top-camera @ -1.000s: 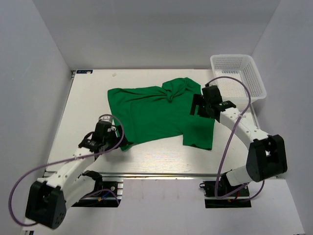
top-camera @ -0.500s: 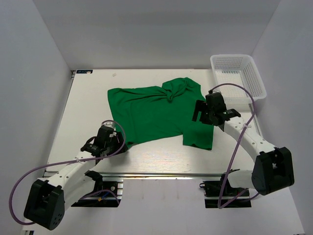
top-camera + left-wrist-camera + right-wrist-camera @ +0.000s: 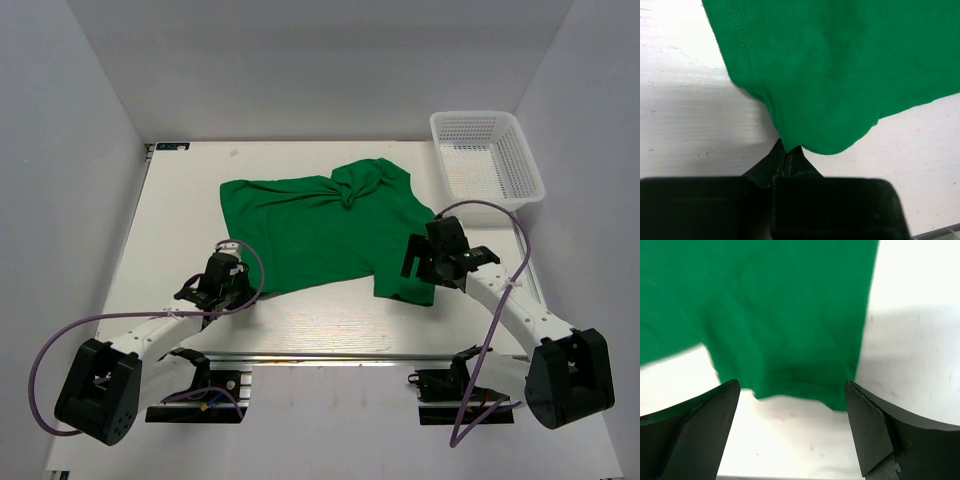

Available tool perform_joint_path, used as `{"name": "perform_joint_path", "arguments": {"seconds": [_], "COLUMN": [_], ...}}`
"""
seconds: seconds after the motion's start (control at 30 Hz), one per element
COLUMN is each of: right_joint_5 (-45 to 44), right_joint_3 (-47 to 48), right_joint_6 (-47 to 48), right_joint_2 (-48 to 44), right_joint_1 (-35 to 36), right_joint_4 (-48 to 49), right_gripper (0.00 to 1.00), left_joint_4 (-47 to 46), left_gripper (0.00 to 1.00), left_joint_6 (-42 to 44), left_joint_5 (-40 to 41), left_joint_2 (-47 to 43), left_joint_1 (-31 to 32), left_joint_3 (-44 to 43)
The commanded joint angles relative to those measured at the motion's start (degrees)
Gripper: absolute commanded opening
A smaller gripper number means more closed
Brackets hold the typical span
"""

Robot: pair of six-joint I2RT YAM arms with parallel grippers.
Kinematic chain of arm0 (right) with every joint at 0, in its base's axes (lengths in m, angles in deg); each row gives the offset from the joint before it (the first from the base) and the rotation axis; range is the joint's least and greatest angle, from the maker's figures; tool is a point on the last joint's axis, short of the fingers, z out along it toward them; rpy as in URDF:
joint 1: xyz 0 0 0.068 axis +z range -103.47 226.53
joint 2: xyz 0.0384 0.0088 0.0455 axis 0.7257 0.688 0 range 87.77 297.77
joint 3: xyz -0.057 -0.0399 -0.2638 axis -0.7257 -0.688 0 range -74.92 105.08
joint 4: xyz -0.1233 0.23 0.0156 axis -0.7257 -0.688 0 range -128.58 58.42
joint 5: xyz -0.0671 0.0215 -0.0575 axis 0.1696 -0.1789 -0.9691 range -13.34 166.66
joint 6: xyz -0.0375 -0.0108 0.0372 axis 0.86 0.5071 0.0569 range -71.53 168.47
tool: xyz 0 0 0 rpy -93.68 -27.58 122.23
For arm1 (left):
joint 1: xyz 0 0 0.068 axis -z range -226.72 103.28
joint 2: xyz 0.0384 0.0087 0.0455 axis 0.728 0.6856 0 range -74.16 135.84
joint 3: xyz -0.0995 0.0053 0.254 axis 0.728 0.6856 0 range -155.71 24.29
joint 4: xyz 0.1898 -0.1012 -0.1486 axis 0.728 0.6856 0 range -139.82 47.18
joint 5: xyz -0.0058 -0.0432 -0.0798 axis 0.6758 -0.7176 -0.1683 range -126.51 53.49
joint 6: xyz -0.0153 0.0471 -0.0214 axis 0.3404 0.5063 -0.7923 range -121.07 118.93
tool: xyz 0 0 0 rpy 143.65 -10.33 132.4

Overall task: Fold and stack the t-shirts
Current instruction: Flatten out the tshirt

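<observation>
T-shirt (image 3: 320, 235) lies spread on the table (image 3: 180, 200), long axis nine to three; left gripper (image 3: 240, 288) at its seven o'clock corner, right gripper (image 3: 418, 268) at five. Left wrist: jaws pressed together, pinching the hem corner. Right wrist: jaws spread, hem at twelve.

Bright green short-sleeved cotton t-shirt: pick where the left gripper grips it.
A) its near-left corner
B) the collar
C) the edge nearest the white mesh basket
A: in the left wrist view, the left gripper is shut on the near-left corner of the bright green t-shirt.
</observation>
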Motion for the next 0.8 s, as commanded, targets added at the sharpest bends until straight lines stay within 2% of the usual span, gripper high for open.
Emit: {"name": "perform_joint_path", "arguments": {"seconds": [0.0, 0.2, 0.43, 0.5, 0.53, 0.57, 0.67, 0.7, 0.73, 0.77], "right_joint_5": [1.52, -1.64, -2.79, -2.35, -2.26, -2.35, -0.51, -0.16, -0.50, -1.03], "right_joint_3": [-2.88, -6.57, -8.32, -8.60, -8.77, -8.95, -9.12, -9.04, -8.77, -8.77], "right_joint_6": [-2.59, -4.62, -6.55, -7.25, -7.60, -7.96, -8.84, -8.93, -9.10, -9.36], "right_joint_2": [-2.27, -1.75, 4.39, 5.54, 6.42, 6.51, 6.78, 5.38, 4.85, 3.97], "right_joint_1": [-0.12, -0.74, -2.14, -2.23, -2.41, -2.58, -2.58, -2.58, -2.67, -2.59], "right_joint_4": [-4.25, -3.03, 1.80, 3.47, 3.65, 4.18, 3.83, 3.14, 2.61, 1.56], "right_gripper": [0.90, 0.90, 0.82, 0.77, 0.73, 0.57, 0.29, 0.14, 0.05, 0.00], "left_joint_4": [-0.61, 1.50, 3.35, 3.35, 3.35, 3.35, 3.87, 3.87, 4.74, 5.54], "left_gripper": [0.00, 0.00, 0.00, 0.00, 0.00, 0.00, 0.00, 0.00, 0.00, 0.00], "left_joint_6": [1.48, 1.48, 2.01, 2.01, 2.01, 2.01, 2.01, 2.01, 2.01, 2.01], "left_joint_5": [-0.52, -1.04, -0.52, -0.52, -0.52, -1.04, -1.04, -1.04, -1.04, -1.04], "left_joint_2": [-1.16, -3.01, -4.24, -4.76, -4.77, -4.77, -4.77, -5.29, -5.81, -5.82], "left_joint_1": [0.24, 0.24, 0.24, 0.24, 0.24, 0.24, 0.24, 0.24, 0.24, 0.24], "left_joint_3": [-0.54, -0.54, -1.06, -1.06, -1.06, -1.06, -1.67, -1.68, -2.20, -2.99]}}
